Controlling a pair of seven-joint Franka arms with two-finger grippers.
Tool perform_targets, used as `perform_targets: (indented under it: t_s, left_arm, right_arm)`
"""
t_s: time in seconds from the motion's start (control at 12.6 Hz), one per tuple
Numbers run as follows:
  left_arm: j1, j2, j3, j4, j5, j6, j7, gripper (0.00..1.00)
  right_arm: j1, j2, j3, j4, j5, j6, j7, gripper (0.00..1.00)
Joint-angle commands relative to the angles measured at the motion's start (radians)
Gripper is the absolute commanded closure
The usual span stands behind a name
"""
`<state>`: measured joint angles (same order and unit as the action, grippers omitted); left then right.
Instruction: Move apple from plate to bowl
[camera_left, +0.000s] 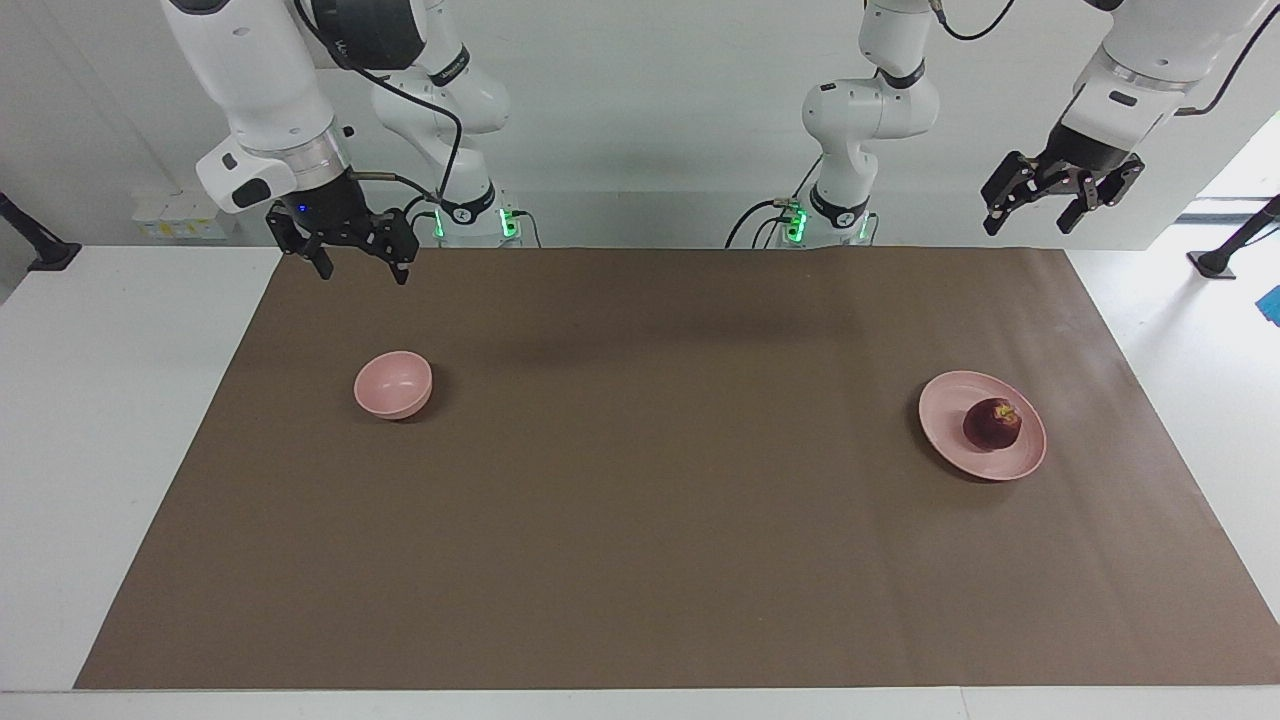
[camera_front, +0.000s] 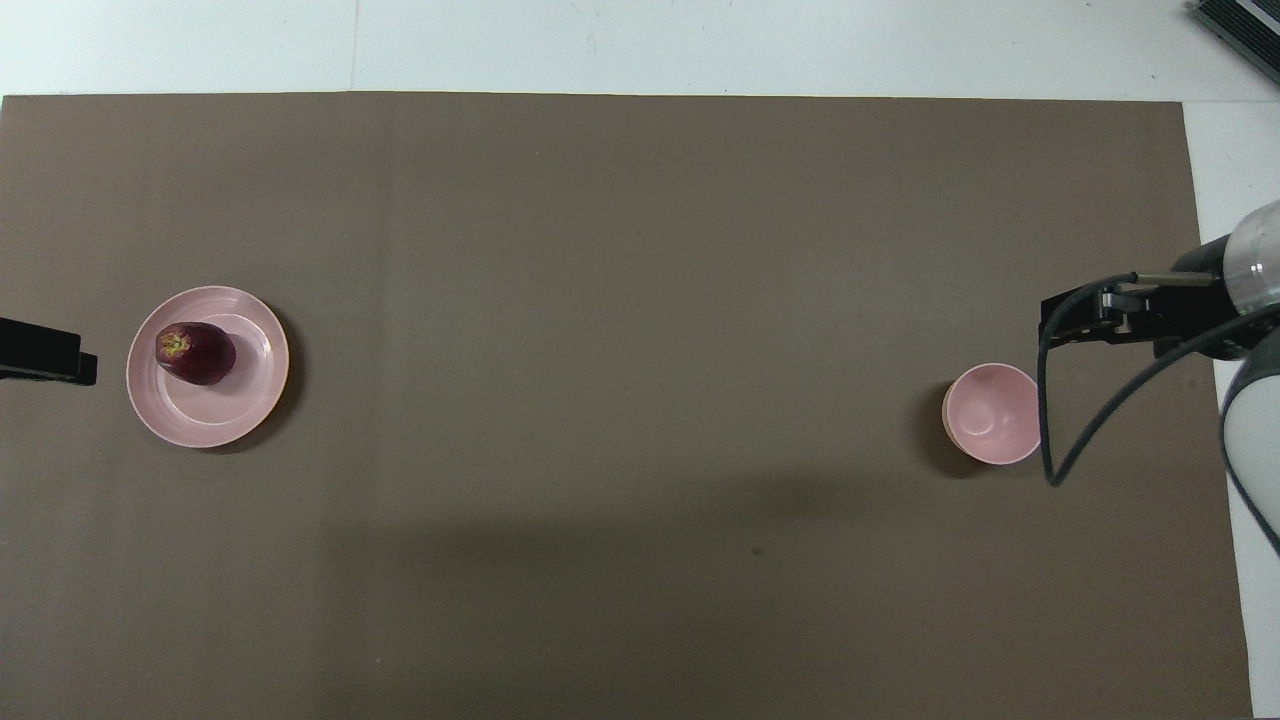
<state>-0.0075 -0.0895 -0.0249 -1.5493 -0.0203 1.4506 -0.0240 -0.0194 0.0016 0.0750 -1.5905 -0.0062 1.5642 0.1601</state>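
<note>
Plainly untouched, the maroon apple (camera_left: 992, 423) sits on the pink plate (camera_left: 945, 425), well apart from the pink bowl (camera_left: 393, 384). Left claw (camera_left: 1050, 205) hangs spread and empty above the plate's end of the surface (camera_left: 640, 560), likeliest to pick; right claw (camera_left: 357, 258), also spread and empty, waits near the bowl.

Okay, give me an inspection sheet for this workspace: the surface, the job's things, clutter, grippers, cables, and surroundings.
Surface: flat brown paper mat over a white table.
Job's things: small dark red apple lies on the wide shallow pink plate toward the left arm's end; small deep pink bowl stands empty toward the right arm's end, far from the plate.
Clutter: nothing seen.
Grippers: left gripper hangs raised near the plate's end of the table, jaws open, holding nothing; right gripper hangs over the mat's right end, by the bowl, jaws open, holding nothing.
Cables: black cable loops from the right arm past the bowl in the overhead view.
Surroundings: white wall; green lights at the arm bases.
</note>
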Motion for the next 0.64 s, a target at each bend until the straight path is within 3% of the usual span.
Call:
perform_targets:
  t_s: [0.0, 0.56]
  left_arm:
    - [-0.005, -0.018, 0.005, -0.014, -0.006, -0.009, 0.012, 0.0]
    - [-0.014, -0.016, 0.0, -0.014, -0.007, 0.004, 0.003, 0.0]
  right_arm:
    - [-0.008, -0.014, -0.003, -0.009, 0.023, -0.009, -0.022, 0.0]
    - [-0.008, -0.015, -0.003, -0.011, 0.023, -0.006, -0.022, 0.0]
